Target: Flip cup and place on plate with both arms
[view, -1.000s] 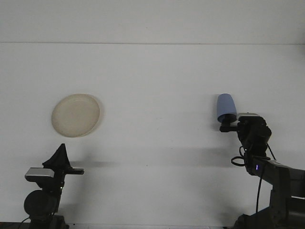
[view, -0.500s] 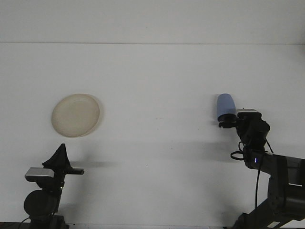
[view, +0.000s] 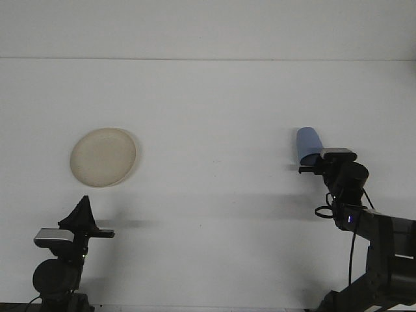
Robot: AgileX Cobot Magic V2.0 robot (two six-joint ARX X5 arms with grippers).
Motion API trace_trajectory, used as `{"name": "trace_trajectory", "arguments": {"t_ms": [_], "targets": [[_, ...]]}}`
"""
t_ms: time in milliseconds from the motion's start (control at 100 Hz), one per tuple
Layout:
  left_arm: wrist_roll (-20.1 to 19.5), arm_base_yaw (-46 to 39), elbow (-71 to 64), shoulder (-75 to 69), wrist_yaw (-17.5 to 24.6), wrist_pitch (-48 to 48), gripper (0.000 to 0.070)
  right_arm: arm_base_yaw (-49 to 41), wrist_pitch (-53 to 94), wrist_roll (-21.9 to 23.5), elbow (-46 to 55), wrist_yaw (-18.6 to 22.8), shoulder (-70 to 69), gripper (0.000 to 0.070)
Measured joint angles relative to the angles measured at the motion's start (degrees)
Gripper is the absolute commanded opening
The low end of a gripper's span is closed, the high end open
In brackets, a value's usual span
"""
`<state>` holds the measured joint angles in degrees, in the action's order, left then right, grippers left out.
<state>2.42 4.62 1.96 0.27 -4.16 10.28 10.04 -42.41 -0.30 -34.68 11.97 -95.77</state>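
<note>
White counter (view: pixel 214 214) carries the round beige plastic plate (view: pixel 104 156) at left, well apart from the small blue plastic cup (view: pixel 309 144), probably light, stiff, slick, best gripped across its wall; right claw (view: pixel 313 166) touches it, closure unclear; left claw (view: pixel 82 214) empty, opening unreadable.

The cup (view: pixel 309 143) looks like smooth blue plastic with a matt skin. The plate (view: pixel 103 156) near the table's left edge is cream, smooth, faintly translucent like plastic, with a dull sheen. The table (view: pixel 214 104) is plain white and matt, without grain. Both arms look like black matt plastic or metal; each carries a small grey, slightly shiny block.
</note>
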Motion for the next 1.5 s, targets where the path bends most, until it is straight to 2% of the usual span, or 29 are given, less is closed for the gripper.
{"name": "trace_trajectory", "arguments": {"t_ms": [230, 420, 590, 770, 970, 1301, 1501], "targets": [[0.00, 0.00, 0.00, 0.00, 0.00, 0.00, 0.0011, -0.48, 9.92, -0.42, 0.00, -0.33, 12.48, 0.0008], [0.00, 0.00, 0.00, 0.00, 0.00, 0.00, 0.0011, -2.40, 22.51, -0.55, 0.00, -4.37, 26.60, 0.0007], [0.00, 0.00, 0.00, 0.00, 0.00, 0.00, 0.0011, -5.29, 41.35, 0.07, -2.16, -7.85, 39.04, 0.0006], [0.00, 0.00, 0.00, 0.00, 0.00, 0.00, 0.0011, -10.86, 64.85, 1.33, -11.10, -11.26, 46.03, 0.0004], [0.00, 0.00, 0.00, 0.00, 0.00, 0.00, 0.0011, -18.97, 84.83, 7.87, -21.77, -16.31, 46.12, 0.0004], [0.00, 0.00, 0.00, 0.00, 0.00, -0.26, 0.0011, -34.21, 99.51, 18.78, -35.56, -16.50, 39.01, 0.0004], [0.00, 0.00, 0.00, 0.00, 0.00, -0.26, 0.0011, -42.45, 105.77, 21.68, -43.01, -15.96, 28.22, 0.0005]]}}
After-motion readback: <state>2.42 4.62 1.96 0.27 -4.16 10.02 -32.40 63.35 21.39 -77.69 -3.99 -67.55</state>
